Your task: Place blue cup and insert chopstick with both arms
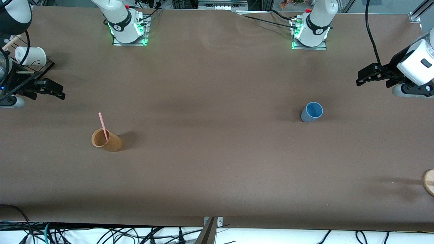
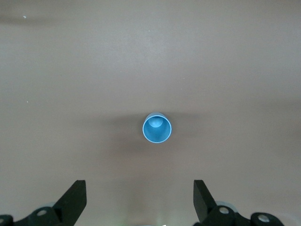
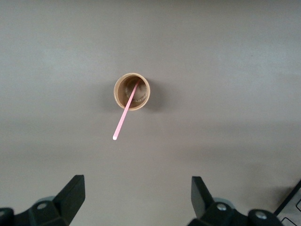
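Note:
The blue cup (image 1: pixel 312 112) stands upright and empty on the brown table toward the left arm's end; it also shows in the left wrist view (image 2: pixel 157 128). The pink chopstick (image 1: pixel 103 126) leans inside a tan-brown cup (image 1: pixel 112 144) toward the right arm's end; in the right wrist view the chopstick (image 3: pixel 124 117) sticks out of that cup (image 3: pixel 116 92). My left gripper (image 1: pixel 360 78) (image 2: pixel 140 197) hangs open and empty above the table at the left arm's end, apart from the blue cup. My right gripper (image 1: pixel 59 92) hangs open and empty above the right arm's end (image 3: pixel 136 195).
A white paper cup (image 1: pixel 30 56) lies on a black rack at the right arm's end, with a pale wooden stick (image 1: pixel 12 42) by it. A round wooden piece (image 1: pixel 429 181) shows at the table's edge at the left arm's end.

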You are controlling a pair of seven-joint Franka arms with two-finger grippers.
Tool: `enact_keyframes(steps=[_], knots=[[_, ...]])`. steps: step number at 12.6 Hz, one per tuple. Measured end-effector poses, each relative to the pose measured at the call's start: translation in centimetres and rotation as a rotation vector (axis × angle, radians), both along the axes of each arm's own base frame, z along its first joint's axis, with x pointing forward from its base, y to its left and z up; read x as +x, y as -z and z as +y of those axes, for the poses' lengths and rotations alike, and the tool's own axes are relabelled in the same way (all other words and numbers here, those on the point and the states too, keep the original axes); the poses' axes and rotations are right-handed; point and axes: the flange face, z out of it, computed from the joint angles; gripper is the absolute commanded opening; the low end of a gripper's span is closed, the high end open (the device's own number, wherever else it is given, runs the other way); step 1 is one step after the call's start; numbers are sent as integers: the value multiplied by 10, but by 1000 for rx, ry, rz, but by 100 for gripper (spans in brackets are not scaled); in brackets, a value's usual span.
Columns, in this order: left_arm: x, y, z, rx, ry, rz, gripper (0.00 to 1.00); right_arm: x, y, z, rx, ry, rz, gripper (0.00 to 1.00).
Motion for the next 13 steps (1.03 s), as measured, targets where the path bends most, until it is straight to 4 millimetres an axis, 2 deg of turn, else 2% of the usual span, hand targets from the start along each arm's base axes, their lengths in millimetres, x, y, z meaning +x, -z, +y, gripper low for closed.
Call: enact_keyframes(steps=[8,13], knots=[[0,0,0,0,0,0,100,0,0,0,0,0,0,100],[3,7,0,1,0,12,100,1,3,1,0,-3,6,100]])
